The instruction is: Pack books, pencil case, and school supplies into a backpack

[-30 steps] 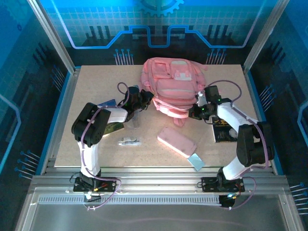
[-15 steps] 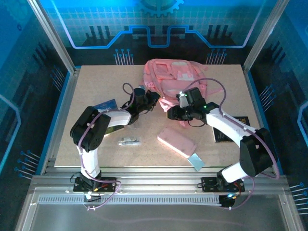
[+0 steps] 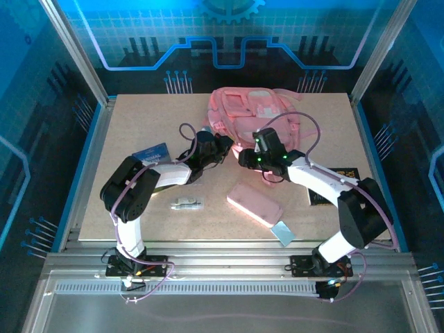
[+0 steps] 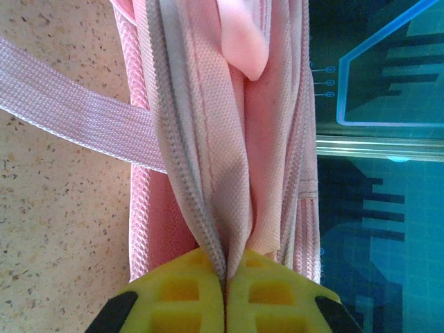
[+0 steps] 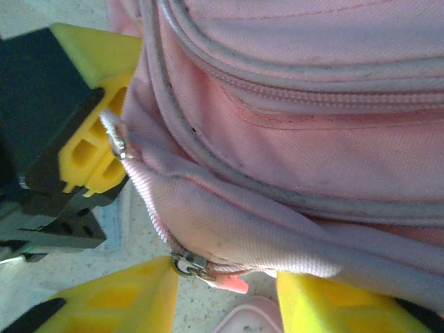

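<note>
On the speckled bench (image 3: 208,223), the left tool (image 4: 225,277) pinched the backpack (image 3: 250,111) at its seam; the right tool (image 5: 225,295) (jaws apart) could miss the zipper pull (image 5: 187,266), which sat off-centre.

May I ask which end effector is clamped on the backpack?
The left end effector: its pads are closed on the backpack fabric, while the right end effector stands open.

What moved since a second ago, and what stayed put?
The right claw swung left along the near edge of the backpack, up beside the left claw, and opened around a zipper pull. The backpack bunched up a little. The left claw stayed shut on its fabric; the pencil case never moved.
</note>
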Available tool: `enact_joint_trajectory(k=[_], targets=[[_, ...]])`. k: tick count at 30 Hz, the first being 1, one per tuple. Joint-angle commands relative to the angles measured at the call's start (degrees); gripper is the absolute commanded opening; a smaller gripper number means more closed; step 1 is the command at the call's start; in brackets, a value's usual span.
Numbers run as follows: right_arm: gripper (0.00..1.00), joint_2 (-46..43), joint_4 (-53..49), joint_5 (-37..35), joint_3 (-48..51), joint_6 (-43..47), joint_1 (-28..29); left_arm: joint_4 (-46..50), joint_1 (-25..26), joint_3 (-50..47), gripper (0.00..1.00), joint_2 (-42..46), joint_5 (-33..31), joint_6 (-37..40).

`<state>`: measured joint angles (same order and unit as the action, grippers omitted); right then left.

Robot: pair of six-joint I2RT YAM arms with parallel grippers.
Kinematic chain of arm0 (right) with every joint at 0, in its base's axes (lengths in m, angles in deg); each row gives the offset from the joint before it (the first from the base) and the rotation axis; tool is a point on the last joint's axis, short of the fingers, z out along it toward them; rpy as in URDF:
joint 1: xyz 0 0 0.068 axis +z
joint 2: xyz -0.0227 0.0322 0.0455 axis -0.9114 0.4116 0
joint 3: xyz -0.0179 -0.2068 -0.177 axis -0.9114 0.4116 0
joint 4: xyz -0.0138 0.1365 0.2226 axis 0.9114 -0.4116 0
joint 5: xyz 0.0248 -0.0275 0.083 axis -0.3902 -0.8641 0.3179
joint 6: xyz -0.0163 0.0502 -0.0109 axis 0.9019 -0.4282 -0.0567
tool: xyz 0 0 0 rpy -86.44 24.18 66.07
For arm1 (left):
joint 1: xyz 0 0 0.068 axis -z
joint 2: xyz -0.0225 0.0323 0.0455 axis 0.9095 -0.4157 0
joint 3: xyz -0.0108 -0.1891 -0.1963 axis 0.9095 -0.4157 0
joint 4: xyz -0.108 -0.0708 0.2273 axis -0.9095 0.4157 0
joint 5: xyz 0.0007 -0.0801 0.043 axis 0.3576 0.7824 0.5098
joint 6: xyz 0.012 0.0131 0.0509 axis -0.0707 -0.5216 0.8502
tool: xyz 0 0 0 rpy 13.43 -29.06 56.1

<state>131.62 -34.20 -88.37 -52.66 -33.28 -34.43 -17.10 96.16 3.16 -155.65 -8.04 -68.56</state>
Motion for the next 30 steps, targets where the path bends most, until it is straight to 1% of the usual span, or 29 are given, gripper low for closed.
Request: enact_joint_trajectory(k=[1,4,6,8,11,12,15,19,21,22,24,27,30], targets=[[0.38,2.73,3.85,-4.87,-1.61,-0.17,1.46,-5.2,1.24,-0.08,0.0,3.79,0.73,-1.16],[0.38,5.18,3.2,-6.48,-3.68,-0.13,2.33,-5.33,1.54,-0.47,0.0,4.04,0.42,-1.65],[0.4,6.44,2.71,-8.41,-4.68,-0.12,3.19,-5.62,1.92,-0.78,0.0,4.38,0.02,-2.14],[0.45,7.81,1.92,-11.47,-5.38,-0.75,3.94,-5.96,2.35,-1.05,0.0,4.67,-0.51,-2.38],[0.46,9.63,0.75,-16.89,-5.94,-2.91,4.93,-6.39,2.82,-1.14,0.0,5.03,-0.75,-2.8],[0.44,10.19,0.36,-18.38,-6.1,-3.53,5.03,-6.57,2.92,-1.18,0.0,5.17,-0.73,-2.97],[0.3,10.95,0.17,-21.69,-6.14,-4.77,5.04,-6.61,2.87,-1.61,0.0,5.73,-0.77,-3.07],[0.09,11.02,0.18,-23.5,-6.19,-3.71,5.09,-6.5,2.81,-2.41,0.0,6.62,-1.85,-2.78],[0.02,10.6,-0.34,-23.64,-6.19,-2.78,5.02,-6.5,2.61,-2.38,0.0,6.57,-2.05,-2.72],[0.0,10.28,-0.6,-23.35,-6.1,-2.23,4.87,-6.57,2.38,-2.28,0.0,6.44,-2.03,-2.64],[0.0,9.32,-0.88,-22.14,-5.65,-1.23,4.45,-6.45,1.8,-2.04,0.0,6.09,-2.11,-2.31],[0.0,7.2,-1.25,-17.91,-4.42,0.68,3.01,-5.47,0.39,-1.34,0.0,5.55,-2.27,-0.92],[0.0,5.42,-2.15,-9.89,-3.56,3.23,0.33,-4.64,-1.49,-0.24,0.0,4.88,-1.36,0.6]])
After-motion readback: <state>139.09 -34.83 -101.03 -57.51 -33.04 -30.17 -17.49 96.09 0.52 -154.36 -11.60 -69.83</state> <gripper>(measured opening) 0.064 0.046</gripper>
